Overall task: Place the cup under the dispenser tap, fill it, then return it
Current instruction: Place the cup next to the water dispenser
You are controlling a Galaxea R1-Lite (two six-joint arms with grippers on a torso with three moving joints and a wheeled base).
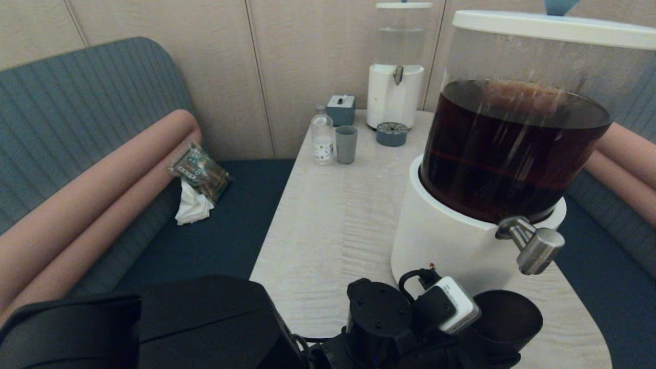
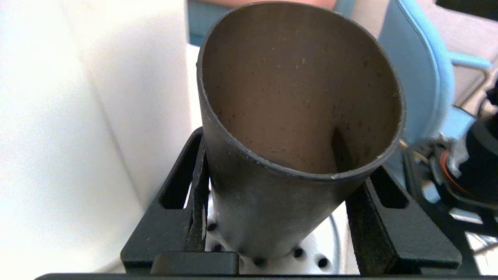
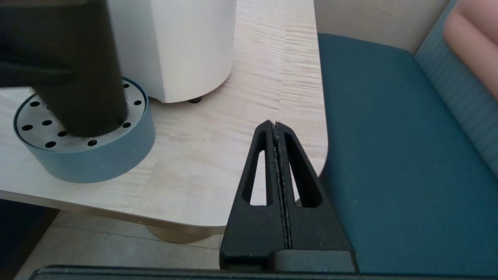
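left gripper (image 2: 278,217) fingers (image 2: 194,202) clamp the cup (image 2: 299,97) between them.

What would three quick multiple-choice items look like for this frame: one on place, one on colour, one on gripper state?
1. Where does the cup stand?
A. on the perforated drip tray
B. on the sofa seat
C. beside the far clear dispenser

2. What colour is the liquid in the big dispenser?
A. clear
B. dark brown
C. green

3. How is the right gripper?
A. shut on the cup
B. wide open
C. shut on nothing

Answers:
1. A: the right wrist view shows its base on the drip tray, below the dispenser tap.
2. B: brown fills the tank.
3. C: its fingers meet over the table edge; the left gripper holds the cup.
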